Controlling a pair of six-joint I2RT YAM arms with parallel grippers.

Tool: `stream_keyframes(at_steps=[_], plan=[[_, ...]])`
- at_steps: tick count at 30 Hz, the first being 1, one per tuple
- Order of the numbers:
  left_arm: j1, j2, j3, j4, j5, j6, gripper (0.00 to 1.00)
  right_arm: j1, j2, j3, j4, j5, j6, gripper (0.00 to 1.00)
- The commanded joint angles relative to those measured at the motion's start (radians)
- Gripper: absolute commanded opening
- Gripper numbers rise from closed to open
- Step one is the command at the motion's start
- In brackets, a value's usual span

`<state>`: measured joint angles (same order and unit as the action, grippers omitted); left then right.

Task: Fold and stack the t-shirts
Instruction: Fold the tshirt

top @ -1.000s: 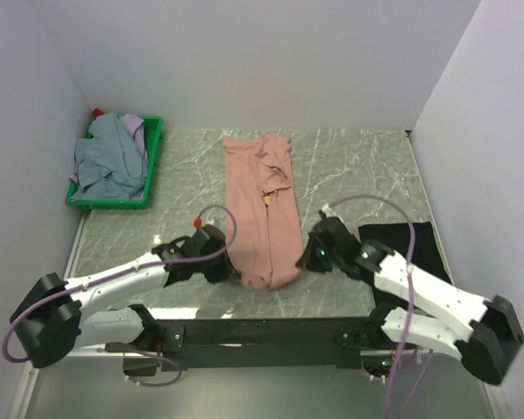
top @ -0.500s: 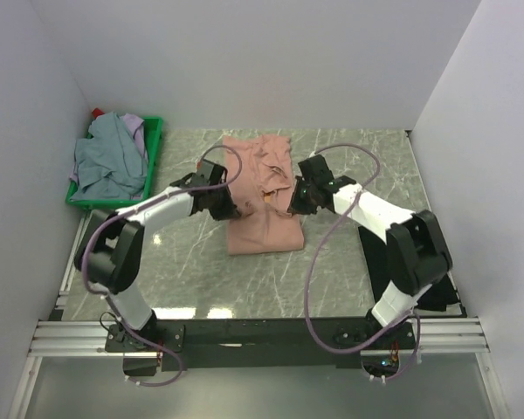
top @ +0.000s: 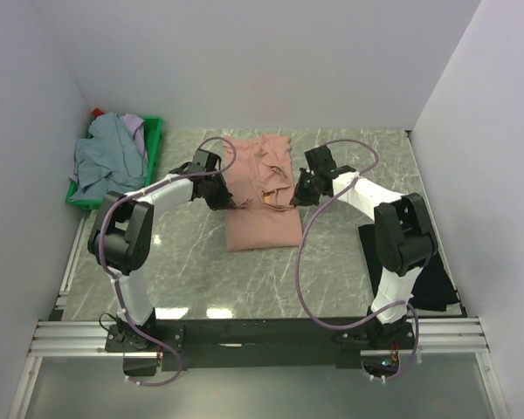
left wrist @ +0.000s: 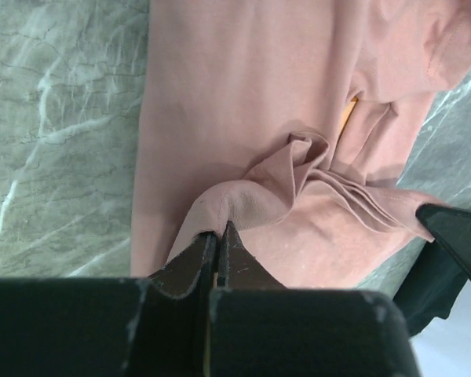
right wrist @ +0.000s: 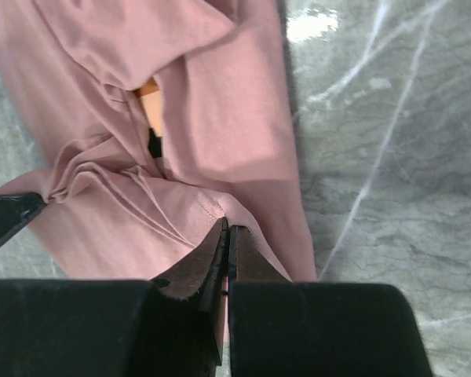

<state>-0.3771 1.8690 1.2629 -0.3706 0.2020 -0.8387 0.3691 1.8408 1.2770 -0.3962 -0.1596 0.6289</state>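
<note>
The salmon-pink t-shirt (top: 260,196) lies in the middle of the table, its near end doubled back over its far part. My left gripper (top: 225,202) is shut on the shirt's hem at the left edge; the wrist view shows the cloth (left wrist: 243,118) pinched at the fingertips (left wrist: 218,229). My right gripper (top: 294,199) is shut on the hem at the right edge, cloth (right wrist: 141,78) bunched at its fingertips (right wrist: 226,228). A black t-shirt (top: 419,262) lies flat at the right. Grey-blue (top: 105,161) and lavender (top: 136,129) shirts sit in the crate.
A green plastic crate (top: 154,166) stands at the far left corner of the marble table (top: 175,271). White walls close in the left, back and right sides. Purple cables loop above both arms.
Both grippers have carried the shirt's near hem away from me, from the front edge to the middle, folding the shirt over itself. The arms now stretch far out.
</note>
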Motion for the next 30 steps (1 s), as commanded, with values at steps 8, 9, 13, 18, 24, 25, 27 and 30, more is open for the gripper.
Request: stream_keyframes(at_steps=[8,9,13,18,24,25,27,30], plan=[[0.026,0.005,0.105,-0.011,0.037,0.047,0.01,-0.025,-0.035,0.088,0.034,-0.034,-0.011,0.00],[0.029,0.009,0.110,-0.011,0.040,0.047,0.01,-0.027,-0.025,0.105,0.028,-0.037,-0.014,0.00],[0.038,0.016,0.119,-0.002,0.046,0.046,0.01,-0.047,-0.011,0.124,0.029,-0.049,-0.009,0.00],[0.052,0.084,0.181,-0.021,0.053,0.055,0.02,-0.055,0.061,0.194,-0.001,-0.061,-0.012,0.02],[0.102,0.053,0.182,0.027,0.046,0.066,0.57,-0.084,0.110,0.232,0.017,-0.052,-0.035,0.48],[0.107,0.033,0.178,0.024,0.043,0.070,0.62,-0.084,0.107,0.239,0.019,-0.051,-0.041,0.51],[0.115,-0.010,0.170,0.003,0.013,0.087,0.63,-0.082,0.097,0.260,-0.023,-0.023,-0.069,0.53],[0.112,-0.068,0.119,-0.002,-0.006,0.095,0.63,-0.082,0.019,0.198,-0.013,0.034,-0.077,0.53]])
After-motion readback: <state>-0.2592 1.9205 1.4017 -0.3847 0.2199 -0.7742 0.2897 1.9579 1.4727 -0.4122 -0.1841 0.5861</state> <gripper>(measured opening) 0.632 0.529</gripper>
